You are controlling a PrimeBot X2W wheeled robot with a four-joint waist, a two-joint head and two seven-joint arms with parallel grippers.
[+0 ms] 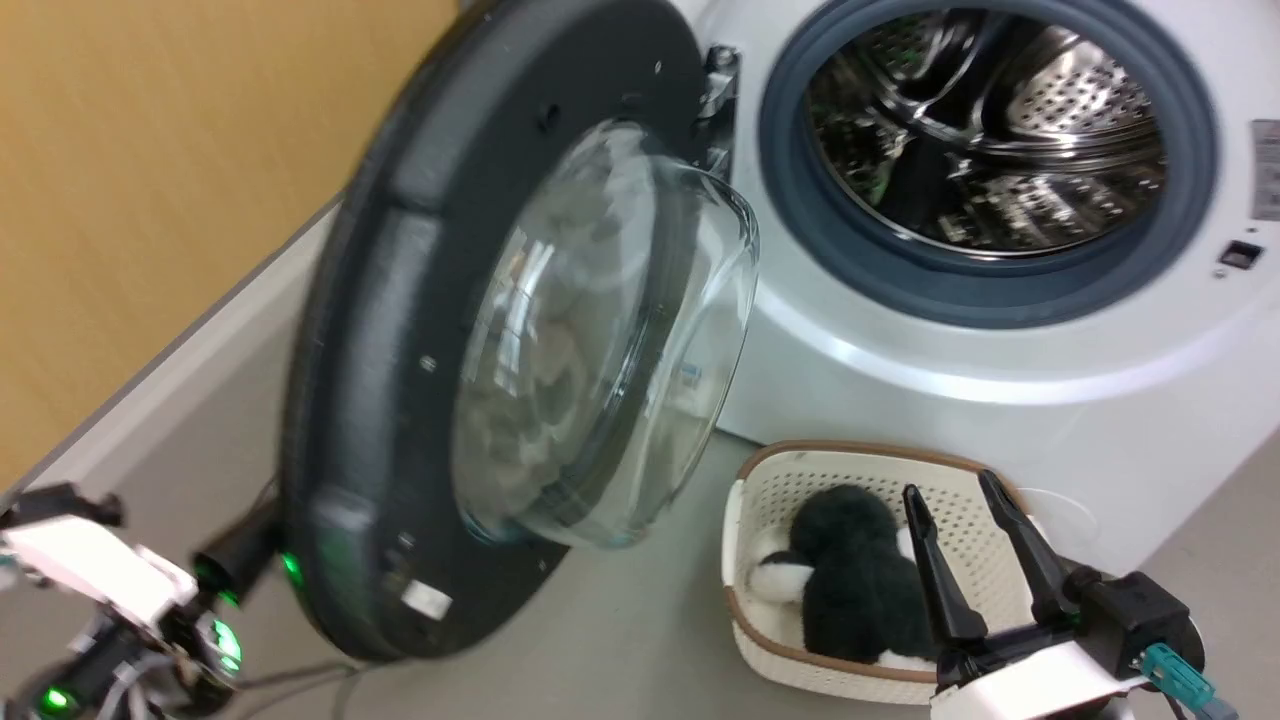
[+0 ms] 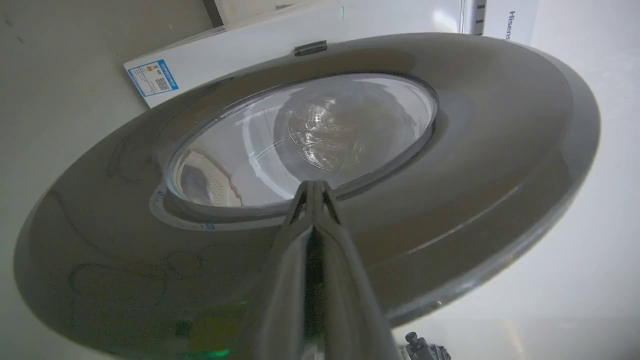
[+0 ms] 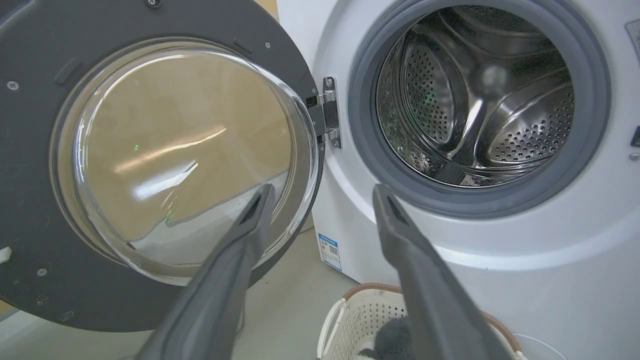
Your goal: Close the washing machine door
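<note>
Nearest you in the head view, your right gripper (image 1: 948,485) stands at the lower right with its two dark fingers spread apart and holding nothing, pointing up over the cream perforated basket (image 1: 760,500). The basket sits on the grey floor (image 1: 620,620) just in front of the washing machine (image 1: 950,370), and a black-and-white plush toy (image 1: 850,580) lies inside it. Your left gripper (image 2: 314,184) has its fingers pressed together into one point. In the left wrist view that point sits on the glossy outer face of the washing machine door (image 1: 390,350), at the lower edge of its round window; you cannot tell from the frames whether it actually touches. In the head view, your left arm (image 1: 90,570) is at the lower left, beside the door's bottom edge and partly behind it. The door is open, swung out from its hinge (image 1: 720,90) on the left of the opening, with its clear glass bowl (image 1: 610,330) bulging toward the basket and the machine front. Beyond it, the grey rubber gasket (image 1: 800,200) rings the uncovered opening, and the perforated steel drum (image 1: 990,130) shows inside. A small blue label (image 3: 330,251) is stuck low on the machine's side, near the floor. An ochre wall (image 1: 150,200) runs behind the door on the left.
</note>
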